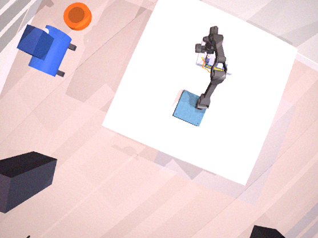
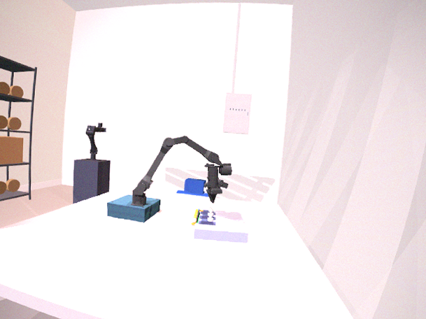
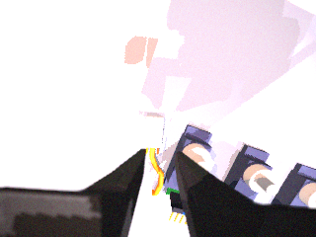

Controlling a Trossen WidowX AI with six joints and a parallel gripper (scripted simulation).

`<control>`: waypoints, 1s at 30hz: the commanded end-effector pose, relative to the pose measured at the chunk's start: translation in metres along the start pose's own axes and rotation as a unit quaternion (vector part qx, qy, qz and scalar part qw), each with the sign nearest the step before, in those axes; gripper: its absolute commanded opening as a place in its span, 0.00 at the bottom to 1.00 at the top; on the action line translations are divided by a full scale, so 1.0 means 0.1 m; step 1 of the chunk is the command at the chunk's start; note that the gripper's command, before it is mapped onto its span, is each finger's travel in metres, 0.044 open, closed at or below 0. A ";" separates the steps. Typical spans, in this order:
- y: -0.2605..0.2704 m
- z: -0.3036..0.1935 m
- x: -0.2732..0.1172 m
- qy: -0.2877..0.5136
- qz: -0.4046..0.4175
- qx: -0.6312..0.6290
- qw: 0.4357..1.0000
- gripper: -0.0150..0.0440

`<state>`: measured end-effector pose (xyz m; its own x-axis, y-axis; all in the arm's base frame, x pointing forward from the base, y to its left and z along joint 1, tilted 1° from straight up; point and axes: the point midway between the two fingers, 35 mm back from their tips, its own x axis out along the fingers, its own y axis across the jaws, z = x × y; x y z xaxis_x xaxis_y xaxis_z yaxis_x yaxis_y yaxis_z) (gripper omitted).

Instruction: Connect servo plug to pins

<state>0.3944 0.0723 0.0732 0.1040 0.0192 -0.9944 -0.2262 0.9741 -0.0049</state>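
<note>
My gripper [image 2: 212, 201] [image 3: 162, 155] points down above the holder, its fingers partly apart with nothing between them. The pale holder [image 2: 220, 235] [image 1: 197, 62] carries dark blue servos; the nearest servo [image 3: 198, 133] is just right of the fingertips in the wrist view. A yellow-orange lead [image 3: 160, 179] [image 1: 203, 64] runs below and between the fingers in the wrist view. A small green patch shows beside a black block [image 3: 176, 201], with yellow pins [image 3: 177, 217] below it. Whether that block is the plug I cannot tell. The right finger hides part of the pin row; the band's dot is not discernible.
The arm stands on a blue base block [image 1: 188, 107] [image 2: 126, 210] on the white table [image 1: 235, 123] [image 2: 166, 268]. A second servo [image 3: 252, 170] and a third servo [image 3: 302, 185] stand to the right in the wrist view, with pale horns on top.
</note>
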 end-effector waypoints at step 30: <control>0.06 -0.06 0.49 0.033 0.005 -0.009 0.999 0.30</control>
<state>0.3934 0.0769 0.0258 0.0411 0.0103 -0.9991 -0.2396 0.9709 0.0001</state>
